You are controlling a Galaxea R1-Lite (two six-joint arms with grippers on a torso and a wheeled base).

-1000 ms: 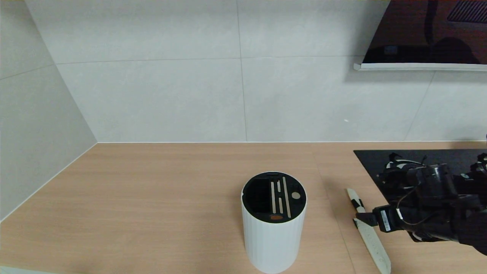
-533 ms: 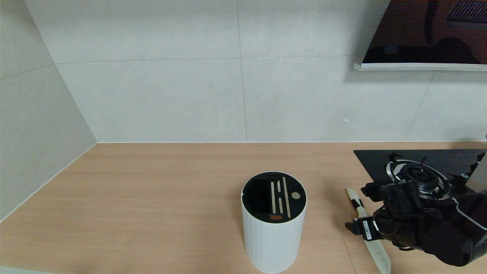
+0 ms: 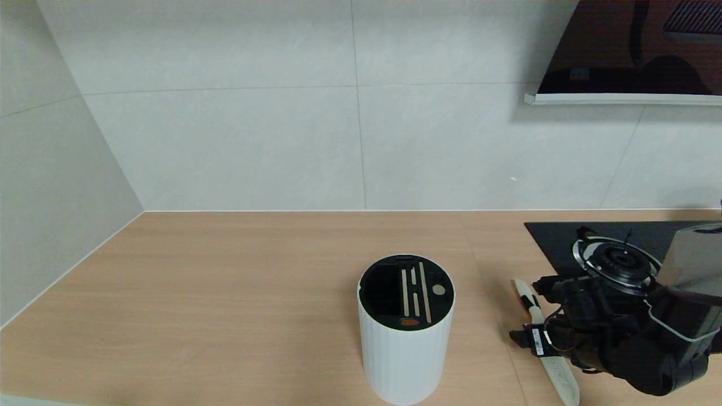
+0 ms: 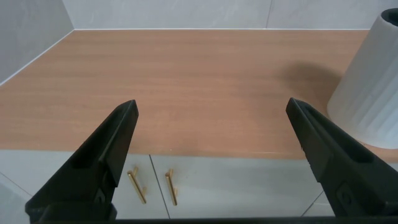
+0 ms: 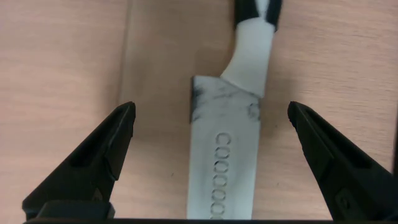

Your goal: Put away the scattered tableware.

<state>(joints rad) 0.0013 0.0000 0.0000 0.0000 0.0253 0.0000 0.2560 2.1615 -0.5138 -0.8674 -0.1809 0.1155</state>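
One white-bladed knife [image 5: 225, 149] lies on the table [image 3: 254, 293], right of the knife block [image 3: 406, 338], handle pointing away; the right tool [image 5: 211, 112], spread wide, hangs over its blade, fingers either side of the long axis

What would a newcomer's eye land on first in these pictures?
Probably the white ribbed knife holder with its black slotted top, standing front and centre on the wooden counter. Next, the white knife lying flat to its right, with the right gripper open directly above it, beside the gas hob.
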